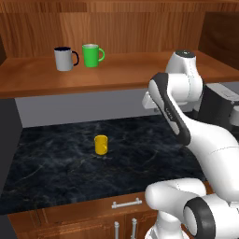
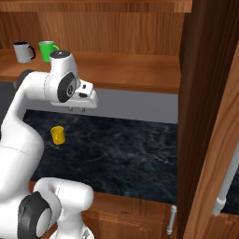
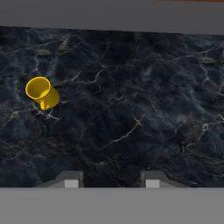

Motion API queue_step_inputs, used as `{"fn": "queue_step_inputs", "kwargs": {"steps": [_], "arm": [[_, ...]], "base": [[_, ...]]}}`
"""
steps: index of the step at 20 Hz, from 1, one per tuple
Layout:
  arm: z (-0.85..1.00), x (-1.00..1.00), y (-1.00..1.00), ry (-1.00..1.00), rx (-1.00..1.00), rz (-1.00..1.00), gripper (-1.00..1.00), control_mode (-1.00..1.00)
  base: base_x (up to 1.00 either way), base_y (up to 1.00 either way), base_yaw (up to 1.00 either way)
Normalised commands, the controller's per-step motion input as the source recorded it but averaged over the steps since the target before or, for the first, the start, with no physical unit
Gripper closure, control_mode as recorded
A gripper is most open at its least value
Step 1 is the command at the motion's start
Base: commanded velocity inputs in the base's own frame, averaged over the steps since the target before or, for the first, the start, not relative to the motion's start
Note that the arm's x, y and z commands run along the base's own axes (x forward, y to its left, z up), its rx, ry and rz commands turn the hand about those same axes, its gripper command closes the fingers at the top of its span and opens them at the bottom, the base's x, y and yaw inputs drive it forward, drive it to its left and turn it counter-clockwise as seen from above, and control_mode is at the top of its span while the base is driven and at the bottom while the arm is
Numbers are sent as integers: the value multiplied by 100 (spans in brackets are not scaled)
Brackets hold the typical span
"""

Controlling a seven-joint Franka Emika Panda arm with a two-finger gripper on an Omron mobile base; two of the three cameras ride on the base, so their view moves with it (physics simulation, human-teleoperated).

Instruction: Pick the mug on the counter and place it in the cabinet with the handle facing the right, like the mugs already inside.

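Parted and empty, gripper [image 3: 109,180] fingertips are seen above the counter [image 3: 144,113]; the mug [image 3: 42,92] stands well apart on that counter.

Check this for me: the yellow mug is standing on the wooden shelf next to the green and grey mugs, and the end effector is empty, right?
Not quite. The yellow mug stands on the black counter, below the shelf. Only the green mug and grey mug are up there, as the left base view shows. The end effector is indeed empty, above bare counter in the hand view.
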Motion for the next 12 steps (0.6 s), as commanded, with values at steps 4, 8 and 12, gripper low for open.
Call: {"fn": "queue_step_inputs", "kwargs": {"steps": [4,8,12], "arm": [[0,0,0,0,1,0,-100,-100],[0,-16,0,0,1,0,-100,-100],[-4,-32,0,-5,1,0,-100,-100]], "base": [[0,0,0],[0,0,0],[0,0,0]]}}
